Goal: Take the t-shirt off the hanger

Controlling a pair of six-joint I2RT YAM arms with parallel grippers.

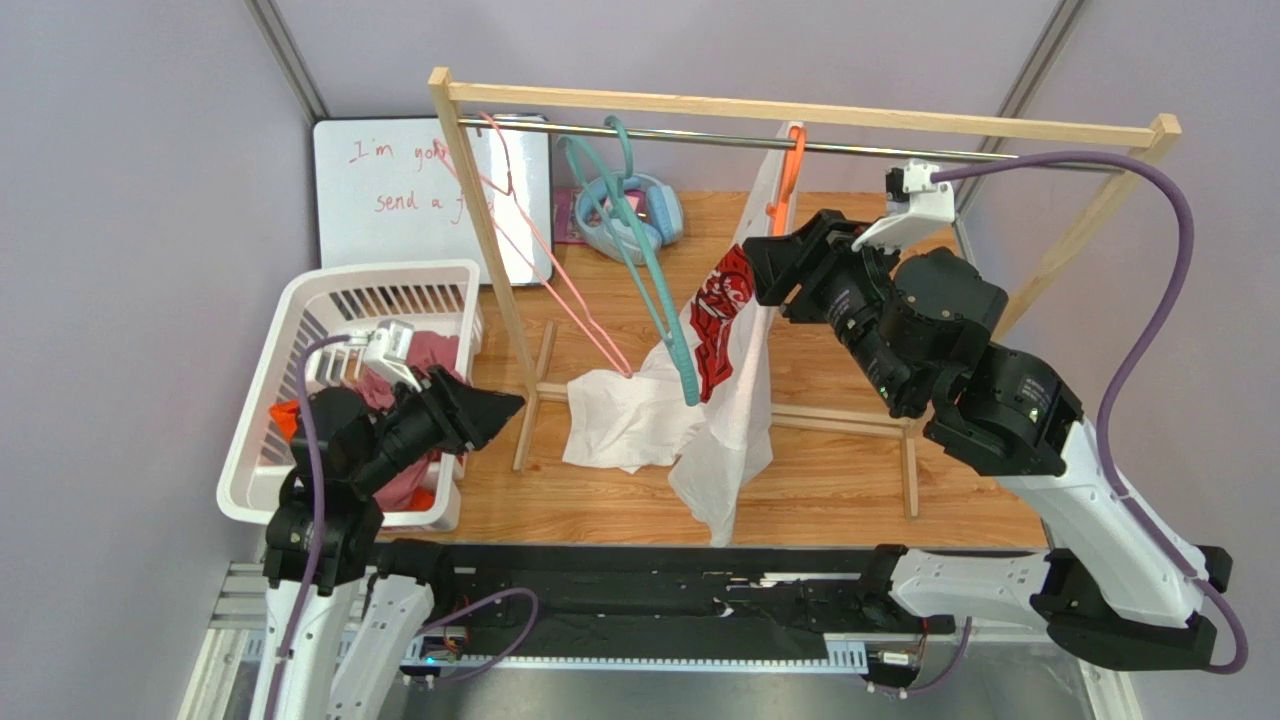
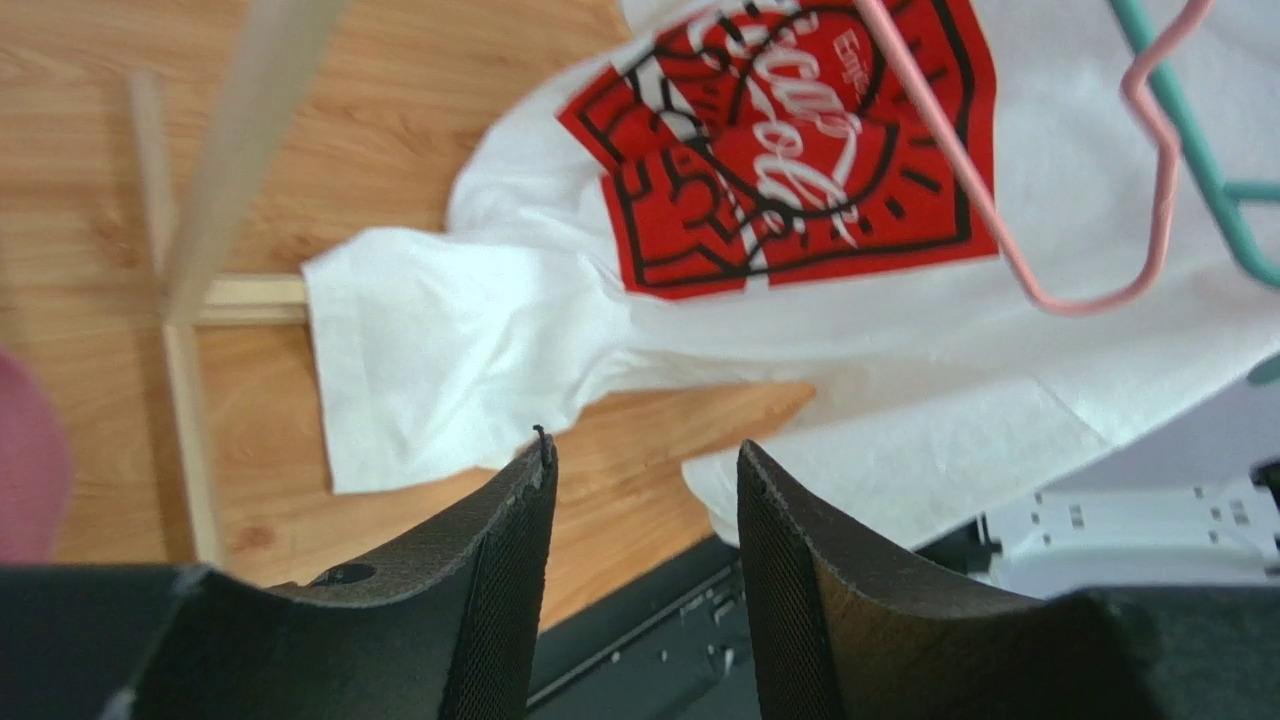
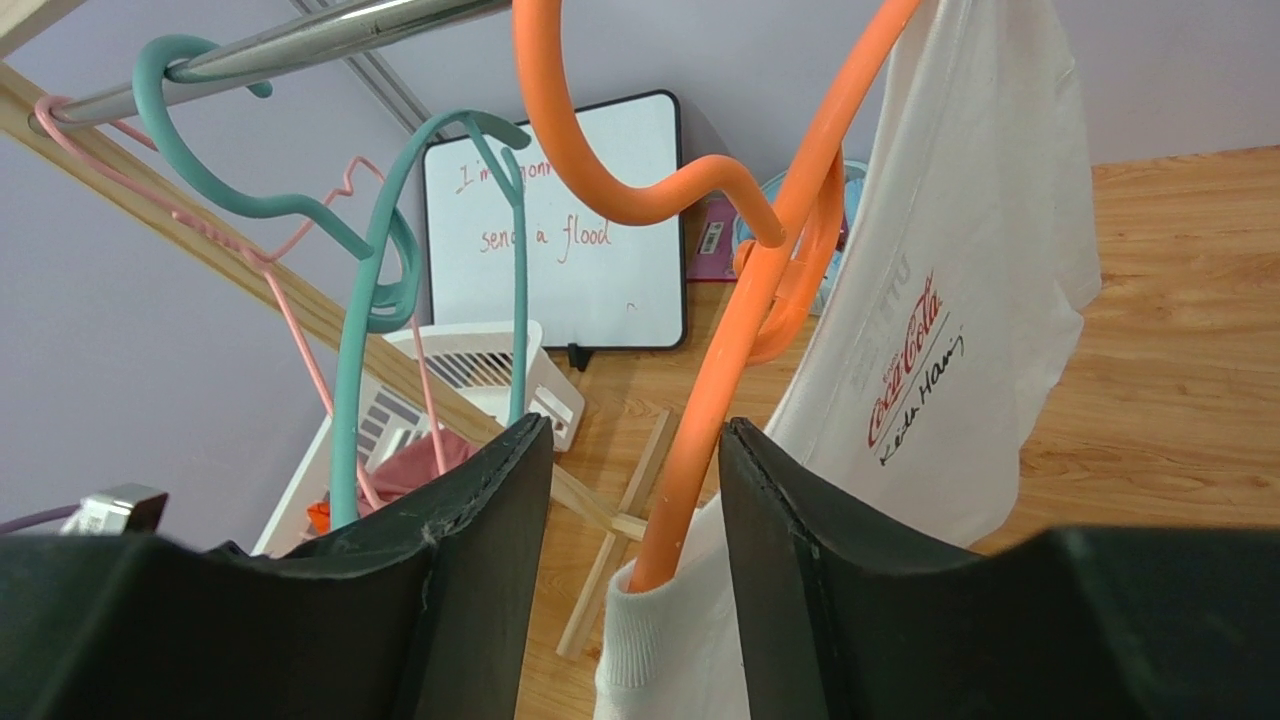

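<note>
Around orange hanger (image 3: 709,408): R hand (image 3: 634,435)

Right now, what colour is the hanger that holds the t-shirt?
Orange; the hanger shows best in the right wrist view.

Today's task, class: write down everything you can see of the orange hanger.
The orange hanger looks like smooth, thick plastic with a curved hook and a wavy neck. Its hook sits over the metal rail, and it hangs roughly upright. One arm runs down into the ribbed collar of the white t-shirt, which drapes from it. That arm passes between the open jaws of the right gripper, close to one of them; contact cannot be told.
</note>
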